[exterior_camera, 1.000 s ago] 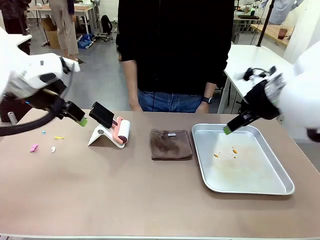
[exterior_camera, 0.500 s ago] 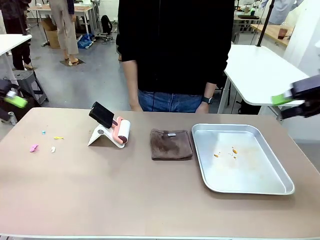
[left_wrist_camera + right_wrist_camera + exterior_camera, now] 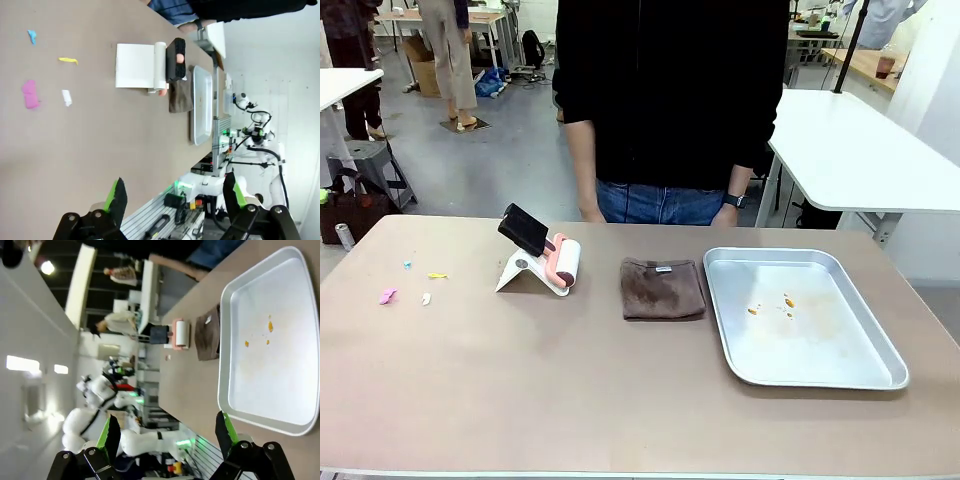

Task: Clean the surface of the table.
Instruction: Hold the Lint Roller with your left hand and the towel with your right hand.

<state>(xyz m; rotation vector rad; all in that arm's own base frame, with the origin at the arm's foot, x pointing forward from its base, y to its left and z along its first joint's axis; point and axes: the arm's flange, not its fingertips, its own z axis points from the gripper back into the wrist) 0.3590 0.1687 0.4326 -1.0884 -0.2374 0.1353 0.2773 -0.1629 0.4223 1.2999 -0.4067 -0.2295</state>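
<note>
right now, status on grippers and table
Left gripper open, empty. Right gripper open, empty. Matte tan-brown table not yet clean: small coloured scraps at its left end, nothing blocking them.

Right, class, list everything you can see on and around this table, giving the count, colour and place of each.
table: one, tan-brown, spans the front view
metal tray: one, shiny silver, table's right part
crumbs: a few, orange, inside the tray
cloth: one, brown, folded, just left of the tray
roller: one, white with pink handle, left of the cloth
stand: one, white, beside the roller
black object: one, atop the stand
scraps: four, pink, white, yellow, blue, table's left end
person: one, black top, blue jeans, far side
left gripper: one, black, green pads, open, above the table
right gripper: one, same colours, open, off to the tray's right
</note>
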